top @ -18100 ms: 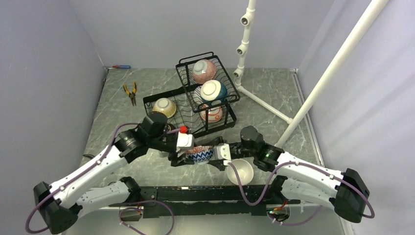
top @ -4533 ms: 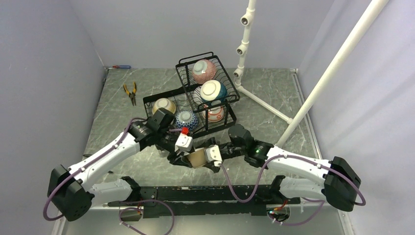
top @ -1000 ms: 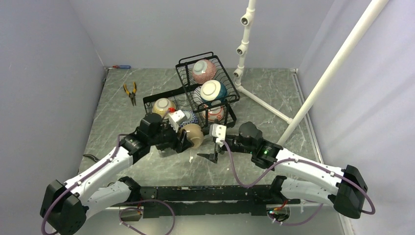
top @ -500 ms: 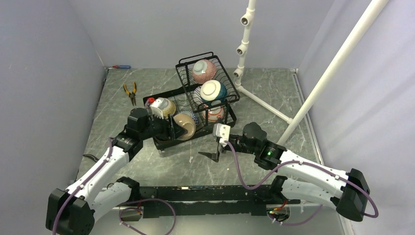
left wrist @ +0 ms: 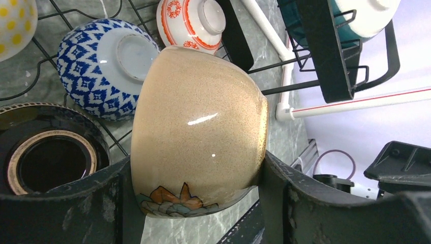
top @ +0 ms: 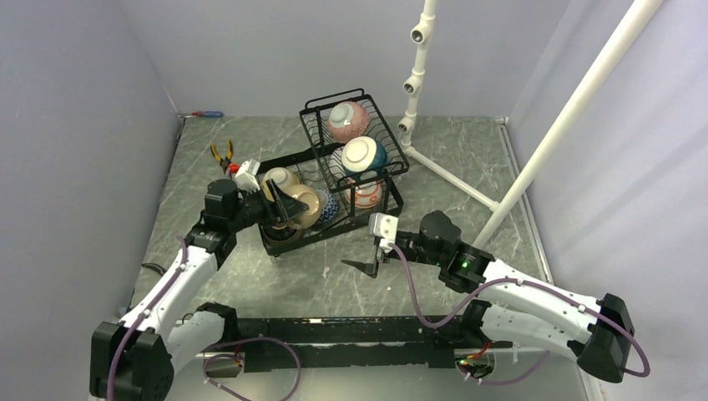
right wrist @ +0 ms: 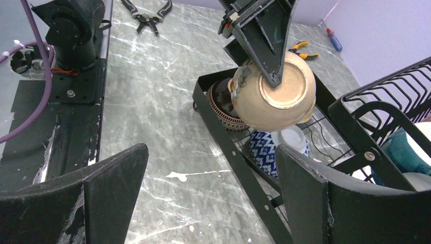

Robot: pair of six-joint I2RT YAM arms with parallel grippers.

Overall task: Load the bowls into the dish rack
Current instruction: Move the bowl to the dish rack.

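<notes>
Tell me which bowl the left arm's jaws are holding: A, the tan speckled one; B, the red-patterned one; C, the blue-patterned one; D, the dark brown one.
A: the left jaws are clamped on either side of the tan speckled bowl, held on its side above the blue-patterned bowl, which lies in the dish rack.

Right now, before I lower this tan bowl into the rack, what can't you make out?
Hidden under the tan bowl, left wrist and top views: the dish rack slot below it.
Partly behind the left tool's finger, left wrist view: the brown bowl.
Cut off at the left wrist view's corner: the yellow-dotted bowl.
Cut off at the right wrist view's edge: the teal bowl.
</notes>
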